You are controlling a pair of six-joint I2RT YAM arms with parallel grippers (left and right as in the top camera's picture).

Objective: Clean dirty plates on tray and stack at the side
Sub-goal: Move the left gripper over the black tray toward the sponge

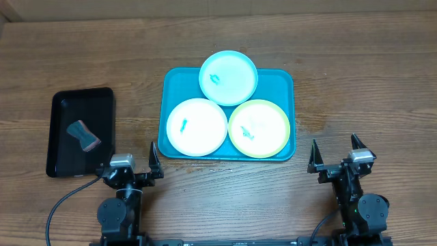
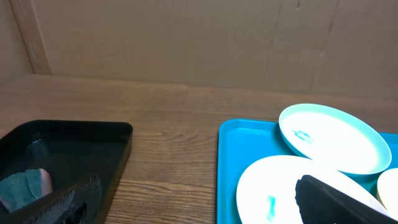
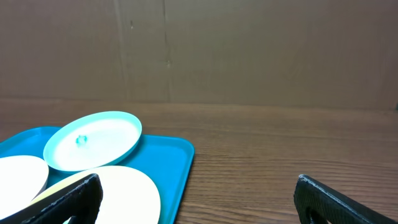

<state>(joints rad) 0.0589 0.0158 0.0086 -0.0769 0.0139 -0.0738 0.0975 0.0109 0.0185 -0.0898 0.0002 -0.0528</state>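
The turquoise tray [image 1: 280, 80] lies at the table's middle. On it are a white plate [image 1: 196, 126] at front left, a yellow-green plate [image 1: 259, 128] at front right, and a pale blue plate [image 1: 229, 77] at the back, resting partly on the tray's back rim. Each has small teal smears. My left gripper [image 1: 131, 158] is open and empty near the tray's front left corner. My right gripper [image 1: 336, 152] is open and empty to the tray's front right. The left wrist view shows the tray [image 2: 229, 155], white plate [image 2: 273, 193] and blue plate [image 2: 333, 137]. The right wrist view shows the tray [image 3: 177, 158], blue plate [image 3: 93, 148] and yellow-green plate [image 3: 134, 193].
A black tray [image 1: 61, 113] at the left holds a small sponge-like block [image 1: 83, 135]; it also shows in the left wrist view [image 2: 74, 146]. A cardboard wall [image 3: 249, 50] stands behind the table.
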